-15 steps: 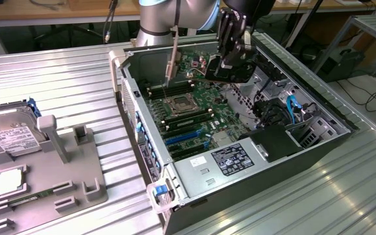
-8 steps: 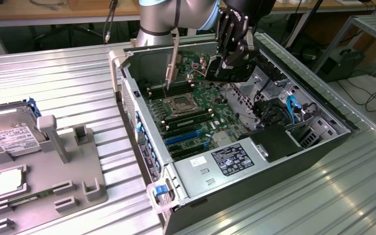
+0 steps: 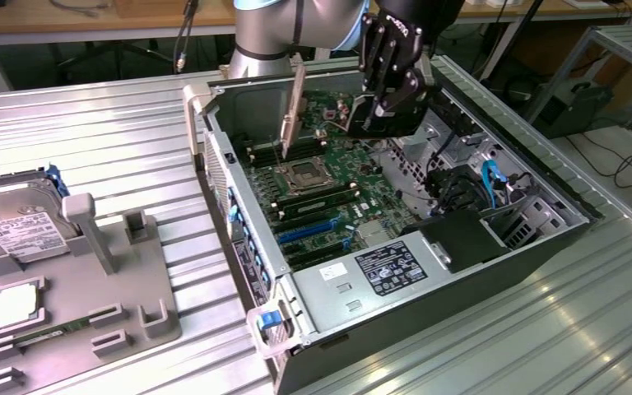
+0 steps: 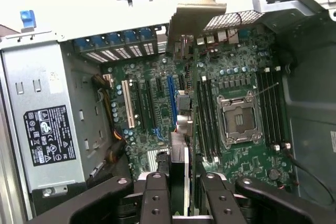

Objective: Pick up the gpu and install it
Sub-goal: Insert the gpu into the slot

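- Wrist view is showing the gripper (image 4: 184,199) with its two black fingers (image 4: 156,200) standing partly closed. They are squeezing the thin edge of the gpu (image 4: 180,163) between them.
- Exterior view is showing the gripper (image 3: 374,122) holding the gpu (image 3: 292,115) upright inside the open computer case (image 3: 215,156). The card is hanging over the green motherboard (image 3: 338,193).
- The gpu's pale metal bracket (image 3: 290,123) is pointing down toward the square chip socket (image 3: 299,174). I cannot tell if it is touching the board.
- A shiny metal table (image 3: 96,123) with long ridges is carrying everything.
- At the exterior view's left, a grey holder (image 3: 118,280) is sitting on the table, and a hard drive (image 3: 14,226) is resting in it. The case is lying on its side in the middle.
- Wooden desks are standing behind the table, and cables (image 3: 624,164) are lying on the floor at the exterior view's right.
- The hard drive is wearing a white label. A black and white sticker (image 3: 388,270) is sitting on the silver power box. The words on both are too small to read.
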`<state>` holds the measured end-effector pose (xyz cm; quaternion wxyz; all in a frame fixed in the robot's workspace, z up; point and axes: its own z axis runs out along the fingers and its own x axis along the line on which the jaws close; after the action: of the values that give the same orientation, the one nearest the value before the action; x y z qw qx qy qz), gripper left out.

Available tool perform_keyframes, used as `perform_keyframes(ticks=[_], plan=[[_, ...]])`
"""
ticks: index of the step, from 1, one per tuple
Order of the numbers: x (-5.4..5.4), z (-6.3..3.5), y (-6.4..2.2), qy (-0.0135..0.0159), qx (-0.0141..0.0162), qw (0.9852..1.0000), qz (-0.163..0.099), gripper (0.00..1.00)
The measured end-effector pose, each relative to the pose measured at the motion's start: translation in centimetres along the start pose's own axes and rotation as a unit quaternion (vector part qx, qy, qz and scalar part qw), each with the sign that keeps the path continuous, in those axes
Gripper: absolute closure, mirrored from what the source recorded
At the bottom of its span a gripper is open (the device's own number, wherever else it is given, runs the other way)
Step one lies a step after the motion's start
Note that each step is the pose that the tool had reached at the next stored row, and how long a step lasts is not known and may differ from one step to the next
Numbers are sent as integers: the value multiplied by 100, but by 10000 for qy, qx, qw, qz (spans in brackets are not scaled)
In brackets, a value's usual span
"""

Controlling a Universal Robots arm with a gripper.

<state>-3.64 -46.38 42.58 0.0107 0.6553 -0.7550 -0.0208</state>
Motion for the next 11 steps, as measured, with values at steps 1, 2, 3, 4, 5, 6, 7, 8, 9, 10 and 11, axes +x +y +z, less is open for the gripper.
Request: perform_keyframes(ticks=[1,2,3,4,5,6,7,8,9,10,11], plan=[[1,0,0,3,-1,10000,-71,73],[2,0,0,6,-1,9999,-126,73],[3,0,0,10,-2,9998,-210,73],[5,0,-1,14,-4,9995,-313,73],[8,0,-1,21,-5,9990,-451,73],[10,0,-1,26,-6,9984,-565,73],[11,0,-1,29,-7,9980,-637,73],[12,0,-2,32,-8,9976,-693,73],[13,0,-2,34,-8,9972,-745,73],[14,1,-2,36,-9,9968,-795,73],[14,0,-2,38,-9,9965,-841,73]])
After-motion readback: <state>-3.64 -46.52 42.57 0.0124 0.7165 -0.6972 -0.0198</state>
